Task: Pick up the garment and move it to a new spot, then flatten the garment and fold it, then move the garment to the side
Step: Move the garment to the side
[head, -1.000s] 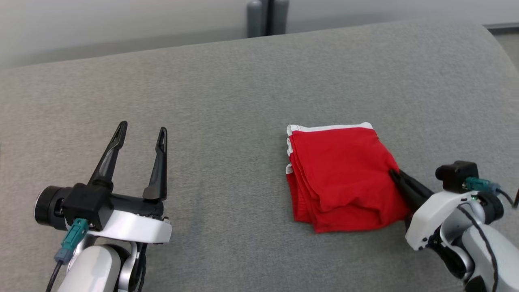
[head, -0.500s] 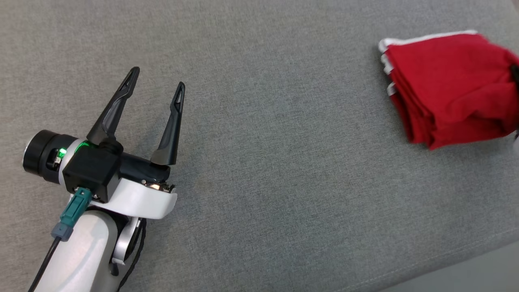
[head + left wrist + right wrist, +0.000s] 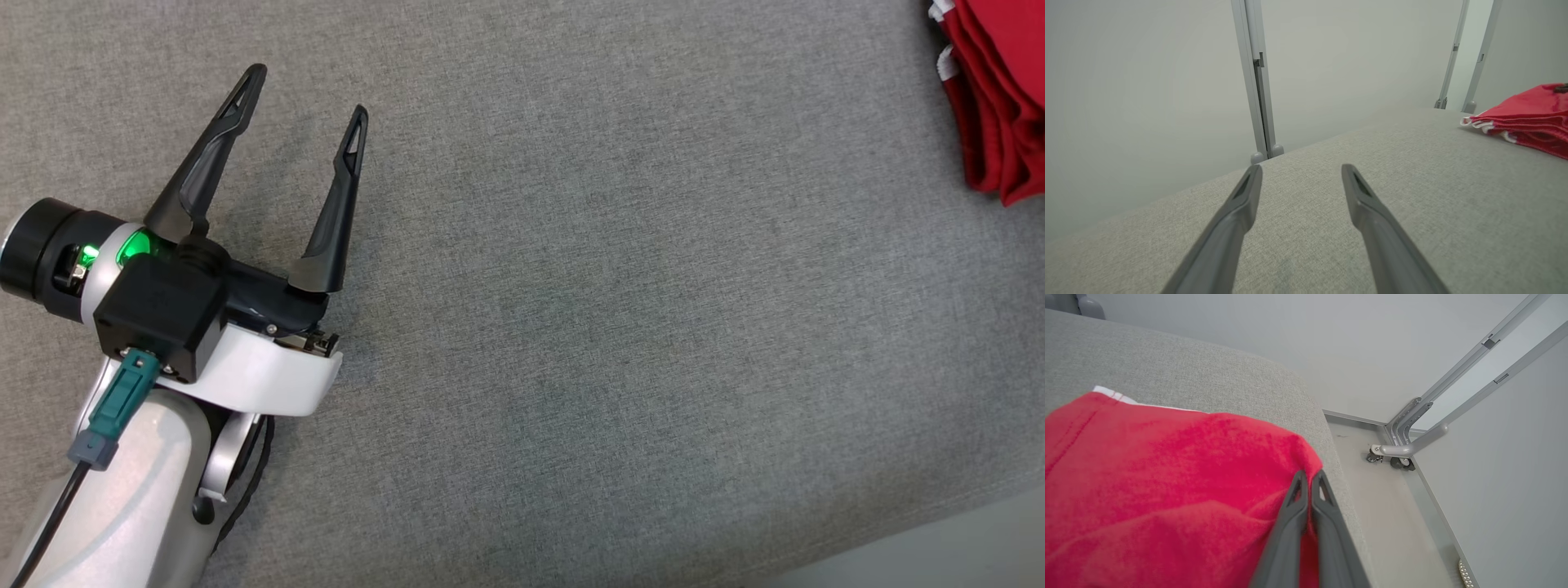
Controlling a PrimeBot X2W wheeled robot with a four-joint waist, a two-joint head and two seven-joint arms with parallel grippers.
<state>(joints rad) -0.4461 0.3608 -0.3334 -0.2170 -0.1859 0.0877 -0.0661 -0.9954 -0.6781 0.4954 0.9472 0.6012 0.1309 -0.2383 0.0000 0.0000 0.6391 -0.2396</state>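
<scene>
The red garment (image 3: 1000, 90) lies folded in several layers on the grey padded surface (image 3: 612, 327), close to the right border of this surface and near its rounded corner. In the right wrist view the garment (image 3: 1167, 477) reaches almost to the place where the surface curves down to the floor (image 3: 1392, 506).

The right gripper (image 3: 1310, 475) has its two fingers pressed together on a fold at the garment's edge, on the side nearest to that border, so the claw is clamped on the cloth. The left gripper (image 3: 306, 94) hovers over the left part of the surface with its fingers spread wide and nothing between them, well apart from the garment.

The garment looks light, soft and limp. I judge that a pinch on one point will lift only the upper layers, and the stack may open or slide. A hold that takes all layers together, at the thick folded side with the white hem, seems safer. The woven cover of the surface probably gives some friction, so dragging could wrinkle the fold.

Between the left gripper and the garment the surface offers much bare room. Beyond the right border there is only the floor and a wheeled metal frame (image 3: 1400, 453), so a further push to that side risks a fall.
</scene>
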